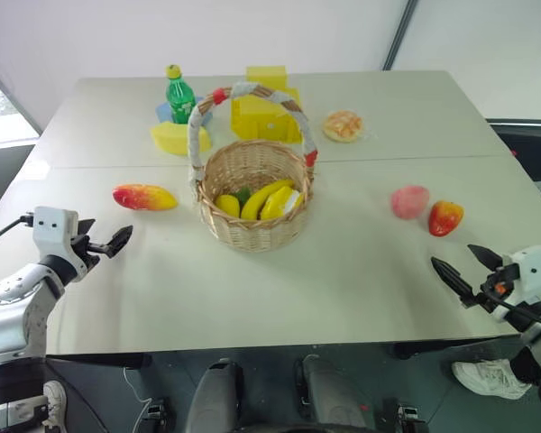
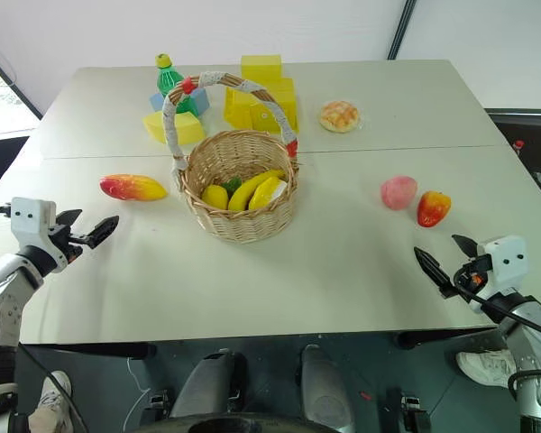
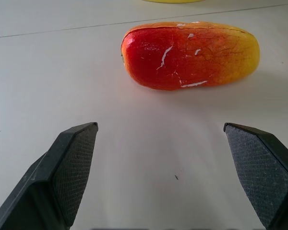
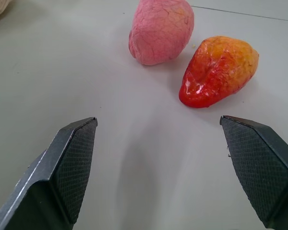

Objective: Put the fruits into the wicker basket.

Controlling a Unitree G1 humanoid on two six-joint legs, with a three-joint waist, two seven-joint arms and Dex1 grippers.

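A wicker basket (image 1: 254, 200) stands near the middle of a pale bench (image 1: 343, 271), its tall banded handle arching over yellow bananas (image 1: 263, 200) and a bit of green already inside. Left of the basket, apart from it, a red-and-yellow mango (image 1: 144, 197) lies lengthwise on the bench. Right of the basket, well apart, a pink peach (image 1: 409, 201) sits just beside a red-orange fruit (image 1: 444, 217); the two look close to touching, though contact cannot be told. All three fruits remain outside the basket.

The left tool (image 1: 106, 244) hovers left of and nearer than the basket, its black fingers (image 3: 72, 172) spread wide and empty, aimed at the mango, which lies beyond the fingertips. The right tool (image 1: 464, 269) hangs right of and nearer than the basket, likewise spread wide with nothing held, facing the peach and the red-orange fruit.

Behind the basket stand a green bottle (image 1: 179, 94) with a yellow cap, yellow blocks (image 1: 266, 108) and a blue piece beside them. A golden bun (image 1: 343, 125) rests behind and to the right of the basket.
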